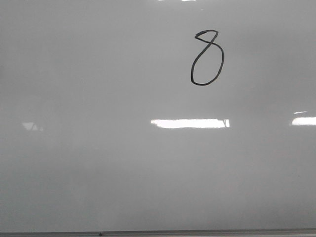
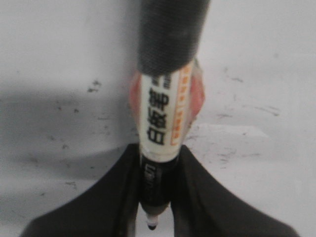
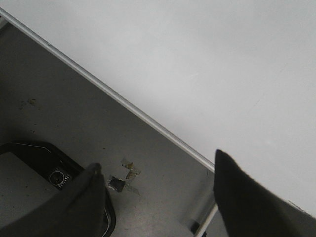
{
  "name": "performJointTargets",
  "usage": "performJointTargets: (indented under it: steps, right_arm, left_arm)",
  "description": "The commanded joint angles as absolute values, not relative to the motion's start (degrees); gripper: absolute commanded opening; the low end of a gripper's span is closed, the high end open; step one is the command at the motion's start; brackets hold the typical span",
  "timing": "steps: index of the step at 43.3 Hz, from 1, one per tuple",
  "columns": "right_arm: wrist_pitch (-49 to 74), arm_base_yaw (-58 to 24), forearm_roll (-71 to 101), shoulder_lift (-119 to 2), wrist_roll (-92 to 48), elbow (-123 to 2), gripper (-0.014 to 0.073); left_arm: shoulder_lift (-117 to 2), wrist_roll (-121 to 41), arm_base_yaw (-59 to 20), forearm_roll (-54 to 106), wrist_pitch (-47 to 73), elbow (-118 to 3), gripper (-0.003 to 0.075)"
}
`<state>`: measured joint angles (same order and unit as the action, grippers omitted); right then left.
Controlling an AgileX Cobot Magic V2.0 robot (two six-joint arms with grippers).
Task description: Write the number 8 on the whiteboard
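The 8 [image 1: 207, 58] stands finished on the whiteboard [image 1: 98, 163], drawn in thin black line in the upper right of the front view, a small pinched loop above a larger oval. Neither of my arms shows in that view, so I cannot say from it which one is nearer the figure.

My left fingers [image 2: 155, 197] are closed on the marker [image 2: 165, 113], one dark finger pressing each side of the barrel. Its long axis runs straight out between them, the tip [image 2: 152, 224] down at my fingers' end and the black cap end pointing away. The scuffed pale surface behind it looks like the board, but I cannot tell whether the tip touches it, and the 8 is nowhere in my left wrist view, so which way it lies from the tip stays unknown.

My right fingers [image 3: 158, 197] are spread wide and hold nothing, hanging over the board's grey edge strip [image 3: 113, 96] and the dark desk [image 3: 59, 108] beside it.

With the figure closed and complete, I judge the writing done; what remains is putting the marker down.
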<state>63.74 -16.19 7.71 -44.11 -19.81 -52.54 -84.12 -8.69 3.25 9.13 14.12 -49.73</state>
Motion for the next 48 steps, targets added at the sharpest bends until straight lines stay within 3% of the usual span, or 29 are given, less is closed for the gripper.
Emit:
performJointTargets:
  steps: [1, 8, 28, 42, 48]
  right_arm:
    - [61.01, -15.80, 7.50, -43.84, -19.59, -53.59, 0.0498]
    - [60.55, -15.80, 7.50, -43.84, -19.59, -53.59, 0.0498]
    - [60.71, -15.80, 7.50, -36.72, -14.26, -53.64, 0.0498]
    - [60.63, -15.80, 7.50, -34.69, -13.96, -53.40, 0.0498]
    - [60.45, -15.80, 6.90, -34.69, -8.88, -53.40, 0.0498]
  left_arm:
    - [-83.55, -8.74, 3.29, 9.52, 11.92, -52.17, 0.0211]
    - [-83.55, -8.74, 3.29, 9.52, 12.35, -52.62, 0.0321]
    - [-67.46, -8.88, 2.16, 6.97, 23.41, -52.62, 0.0323]
    - [-52.01, -12.74, -13.99, 6.97, 36.28, -52.62, 0.0323]
    - [-45.95, -6.32, -16.47, 4.35, 44.60, -52.62, 0.0323]
